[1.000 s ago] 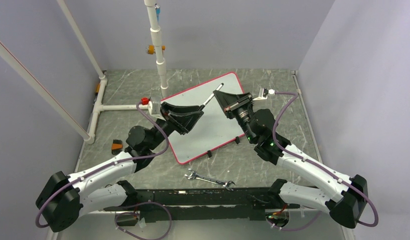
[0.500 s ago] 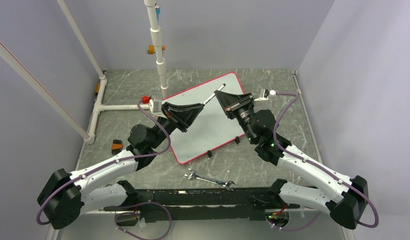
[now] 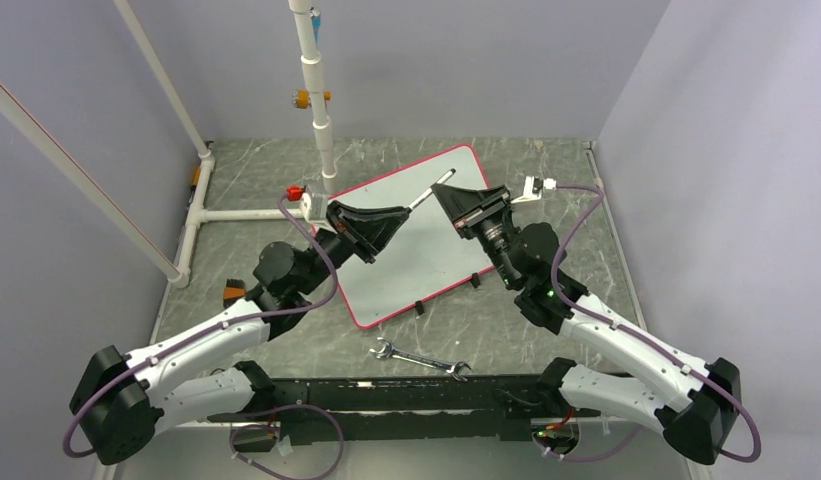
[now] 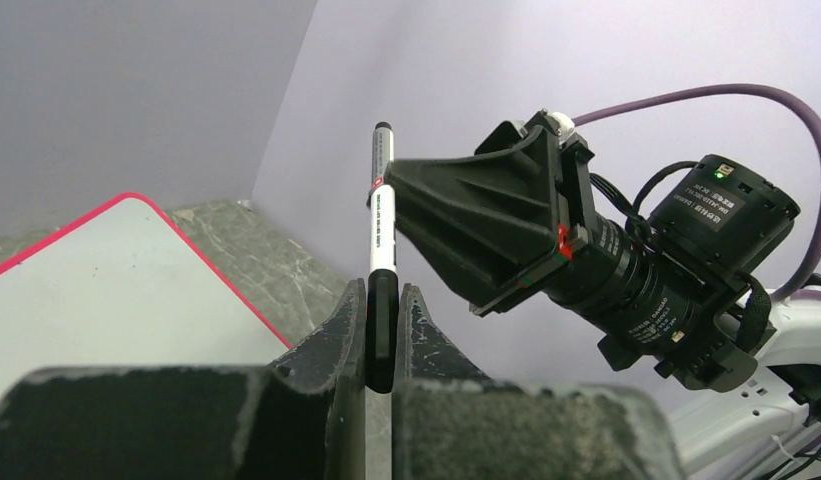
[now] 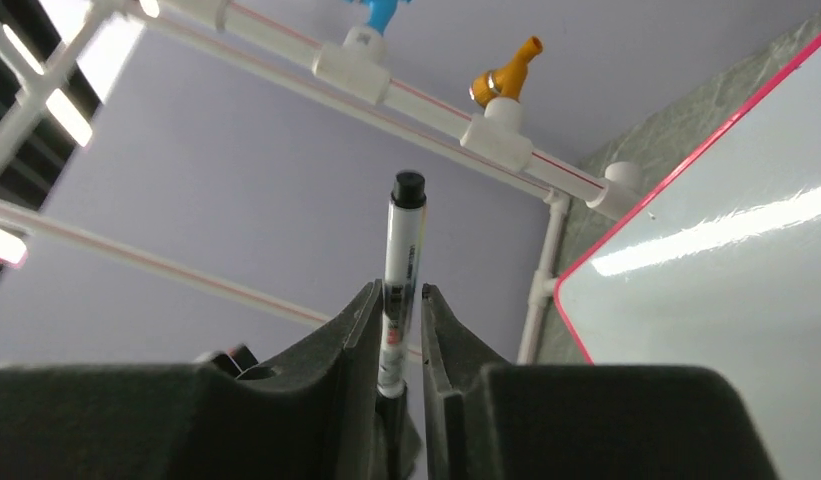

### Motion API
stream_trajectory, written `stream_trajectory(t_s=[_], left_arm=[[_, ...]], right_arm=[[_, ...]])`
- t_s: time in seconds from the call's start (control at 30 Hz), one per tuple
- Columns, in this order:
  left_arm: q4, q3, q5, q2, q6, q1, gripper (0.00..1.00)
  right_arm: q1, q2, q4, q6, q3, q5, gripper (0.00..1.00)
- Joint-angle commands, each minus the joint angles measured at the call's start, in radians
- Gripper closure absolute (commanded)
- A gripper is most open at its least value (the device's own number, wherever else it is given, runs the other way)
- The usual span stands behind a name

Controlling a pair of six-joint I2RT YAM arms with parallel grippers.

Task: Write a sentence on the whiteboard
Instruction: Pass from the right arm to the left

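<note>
The whiteboard (image 3: 426, 262) lies flat on the grey marbled worktop (image 3: 556, 175), turned at a slant. Its red rim runs from near the left arm to the far right, and its small black feet sit at the near edge. Both arms reach in over it and meet above its far half.

A marker (image 3: 418, 199) with a white body and black ends spans the gap between them, raised clear of the board. The left fingers (image 4: 348, 330) are pressed onto its black end, pinching it, as the left wrist view shows. In the right wrist view the right fingers (image 5: 361, 335) stand close on either side of the marker's white body. I cannot tell whether they press it or only flank it.

A wrench (image 3: 421, 358) lies on the worktop on the near side of the board, apart from it. White pipes (image 3: 321, 110) stand at the far left, one carrying an orange fitting (image 5: 506, 70).
</note>
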Motion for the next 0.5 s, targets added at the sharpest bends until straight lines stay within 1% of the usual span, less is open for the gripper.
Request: stream_trajectory(t_s=[0.0,0.1,0.2,0.27,0.33,0.37,0.4,0.47], left_arm=[[-0.093,0.061,0.008,-0.066,0.055,-0.004,1.0],[-0.135,0.069,0.014,-0.093,0.063,-0.001,1.0],[-0.163,0.079,0.043,-0.109,0.047,0.014,1.0],[-0.188,0.09,0.076,-0.122,0.038,0.024,1.0],[-0.237,0.108,0.102,-0.139,0.039,0.036,1.0],[-0.27,0.12,0.113,-0.15,0.043,0.042,1.0],[-0.301,0.131,0.118,-0.161,0.043,0.046,1.0],[-0.358,0.153,0.129,-0.179,0.043,0.058,1.0]], right_arm=[[-0.002,-0.047,-0.061,-0.157,0.043,-0.124,0.74],[-0.035,-0.061,-0.079,-0.203,0.037,-0.2,0.66],[-0.091,-0.059,-0.077,-0.216,0.027,-0.339,0.56],[-0.156,-0.059,-0.015,-0.22,0.008,-0.476,0.48],[-0.239,-0.042,0.096,-0.224,-0.014,-0.675,0.37],[-0.281,-0.018,0.117,-0.231,-0.003,-0.772,0.32],[-0.323,0.006,0.126,-0.242,0.018,-0.876,0.3],[-0.388,0.06,0.139,-0.247,0.059,-1.039,0.28]])
